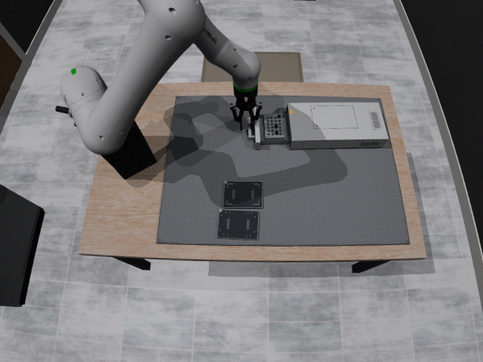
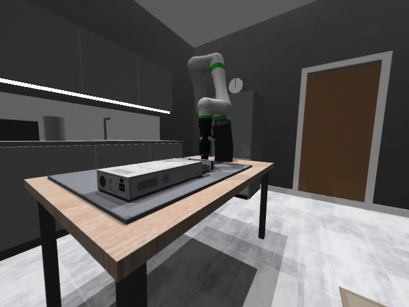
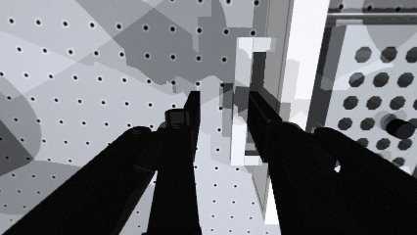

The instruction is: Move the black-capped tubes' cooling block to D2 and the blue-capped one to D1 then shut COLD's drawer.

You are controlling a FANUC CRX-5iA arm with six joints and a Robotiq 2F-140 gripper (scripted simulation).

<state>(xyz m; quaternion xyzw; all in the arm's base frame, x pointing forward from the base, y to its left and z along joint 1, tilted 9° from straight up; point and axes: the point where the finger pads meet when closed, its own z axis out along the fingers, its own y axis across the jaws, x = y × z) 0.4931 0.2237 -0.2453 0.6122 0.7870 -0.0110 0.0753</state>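
A wooden worktop (image 1: 117,218) carries a grey perforated deck plate (image 1: 312,202), and on its far part lies the cooler COLD (image 1: 335,124), a long pale box. The white arm (image 1: 155,58) reaches over from the side away from COLD's barcoded end and comes down just off the cooler's drawer end. The drawer (image 1: 258,145) stands partly pulled out of COLD, and one cooling block (image 1: 275,126) lies in it, its top a grid of dark bores. The wrist view shows a black-capped tube (image 3: 400,128) in one bore; the caps of the others cannot be made out.

Slot D1 (image 1: 242,194) and slot D2 (image 1: 238,225) are dark squares well apart from COLD toward the near edge, D2 beyond D1.

The end effector (image 3: 223,97) points down at the drawer's white handle (image 3: 238,144). It is partly open: its fingers straddle the handle, a gap showing on the side away from COLD, so it clamps nothing. COLD's lamp (image 1: 290,111) glows orange at the corner above the drawer.
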